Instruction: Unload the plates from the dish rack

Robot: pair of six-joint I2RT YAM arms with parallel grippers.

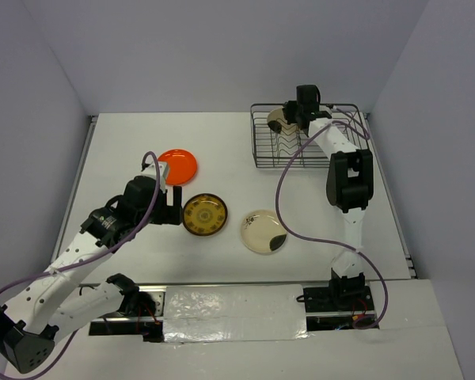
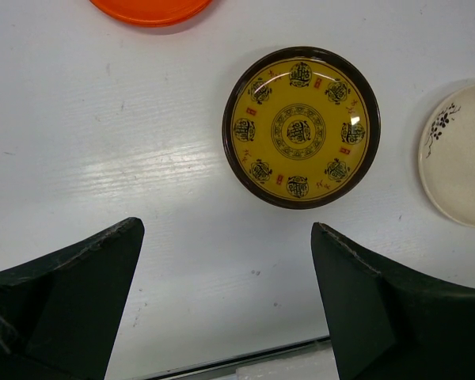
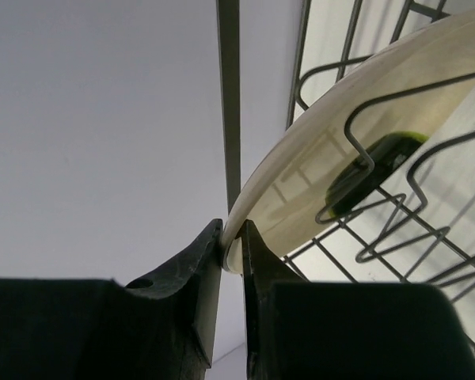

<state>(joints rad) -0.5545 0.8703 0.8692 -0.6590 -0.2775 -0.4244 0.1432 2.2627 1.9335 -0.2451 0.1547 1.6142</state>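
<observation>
One cream round plate (image 3: 317, 174), clamped in your right jaws, stands in the dark wire dish rack (image 1: 261, 150). Left jaws gape apart.

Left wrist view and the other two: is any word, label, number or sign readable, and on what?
No readable text in any view.
Dark brown round plate with yellow-gold centre: ringed medallions and small red marks resembling stylised characters, too small to read.
Cream round plate with dark sprig: decoration only.
Second cream round plate, in the dark wire dish rack, held by the right gripper: dark patch, no writing.
</observation>
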